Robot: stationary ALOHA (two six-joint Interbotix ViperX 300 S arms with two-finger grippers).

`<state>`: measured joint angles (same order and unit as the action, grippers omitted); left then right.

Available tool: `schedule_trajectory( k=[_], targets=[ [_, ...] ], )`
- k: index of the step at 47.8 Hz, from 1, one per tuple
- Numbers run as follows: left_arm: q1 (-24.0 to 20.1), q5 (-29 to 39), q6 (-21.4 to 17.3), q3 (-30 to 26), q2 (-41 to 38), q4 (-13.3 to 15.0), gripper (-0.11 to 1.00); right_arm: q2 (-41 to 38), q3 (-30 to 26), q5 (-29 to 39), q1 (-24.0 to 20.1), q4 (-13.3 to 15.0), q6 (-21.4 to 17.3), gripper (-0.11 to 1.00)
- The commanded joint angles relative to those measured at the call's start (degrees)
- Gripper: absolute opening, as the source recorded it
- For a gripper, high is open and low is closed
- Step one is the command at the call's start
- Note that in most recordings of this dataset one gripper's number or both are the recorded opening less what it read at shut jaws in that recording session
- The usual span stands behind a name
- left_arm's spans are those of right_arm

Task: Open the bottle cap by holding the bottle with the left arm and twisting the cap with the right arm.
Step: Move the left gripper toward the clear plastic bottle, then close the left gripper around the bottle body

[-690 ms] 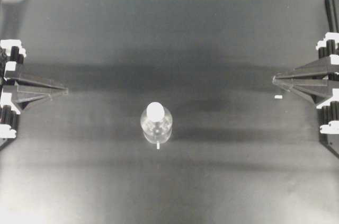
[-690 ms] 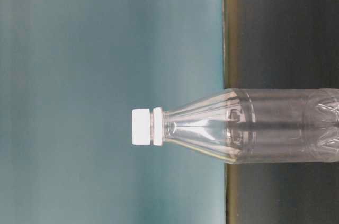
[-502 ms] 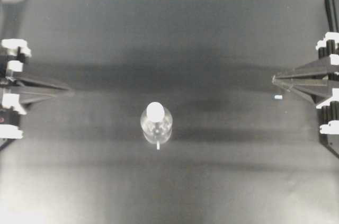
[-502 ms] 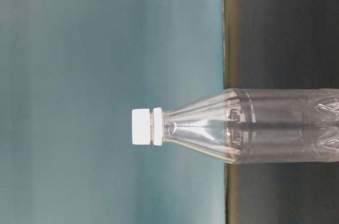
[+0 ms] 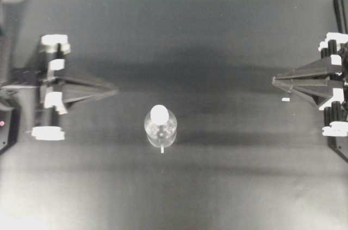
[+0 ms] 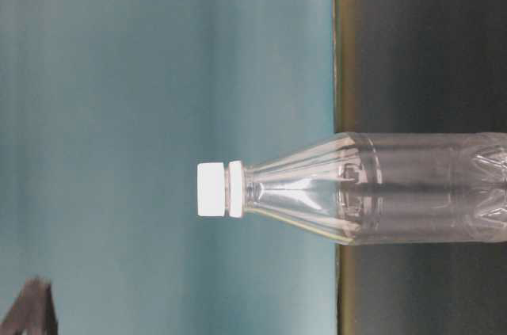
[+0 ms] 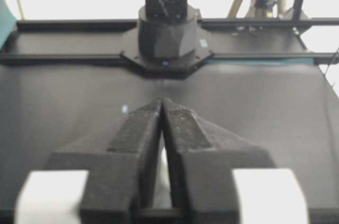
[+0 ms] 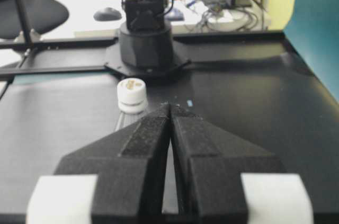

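- Standing upright near the middle of the black desk [image 5: 228, 34], the clear bottle [image 5: 160, 129] kept its white cap [image 5: 159, 113] screwed on, untouched.
- To hold it well, I judged my left hand [image 5: 111, 91] needed to spread first, then close round the body below the shoulder.
- That left hand was pressed nearly together, holding nothing, well apart from the bottle.
- My right hand [image 5: 275, 81] was pressed fully together, empty, far off.
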<state>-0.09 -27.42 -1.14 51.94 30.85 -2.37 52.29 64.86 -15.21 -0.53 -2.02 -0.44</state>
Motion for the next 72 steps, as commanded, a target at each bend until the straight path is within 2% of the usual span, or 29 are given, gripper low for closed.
schedule_trajectory(
  k=[1,4,11,15,20,28,41,55,62,72],
  targets=[
    [-0.1,-1.8,-0.3,-3.3,-3.2,-0.2,0.22,-0.4,-1.2,-0.3,0.8,-0.1,0.0,0.00],
    [0.0,-1.8,0.4,-4.2,-5.3,-0.2,0.38,-0.4,-1.2,-0.3,0.8,-0.1,-0.1,0.00],
    [0.4,-2.1,2.7,-6.1,-10.4,-0.2,0.82,-0.5,-1.2,-0.2,0.8,-0.4,-0.9,0.00],
    [1.0,-2.2,4.8,-7.1,-13.1,-0.2,0.97,-0.7,-1.2,0.3,0.8,-0.4,-1.9,0.00],
    [1.3,-2.5,5.7,-8.4,-16.2,-0.2,0.95,-0.8,-1.2,0.9,0.8,-0.4,-3.0,0.00],
    [1.9,-8.3,5.6,-9.5,-20.6,-0.2,0.94,-0.8,-1.2,1.3,0.8,-0.4,-4.0,0.00],
    [2.1,-12.1,6.3,-5.4,-24.8,-0.2,0.94,-0.6,-1.5,1.4,0.8,-0.5,-4.7,0.00],
    [2.3,-20.6,7.8,-1.8,-33.0,-0.2,0.94,-0.8,-1.7,2.9,1.3,-1.3,-11.2,0.00],
    [3.0,-22.9,8.7,-2.5,-37.4,-0.2,0.94,-0.8,-1.7,4.3,1.4,-1.2,-12.6,0.00],
    [3.6,-22.9,9.1,-3.4,-42.5,-0.2,0.94,-0.8,-1.9,4.5,1.7,-1.2,-13.7,0.00]
  ],
)
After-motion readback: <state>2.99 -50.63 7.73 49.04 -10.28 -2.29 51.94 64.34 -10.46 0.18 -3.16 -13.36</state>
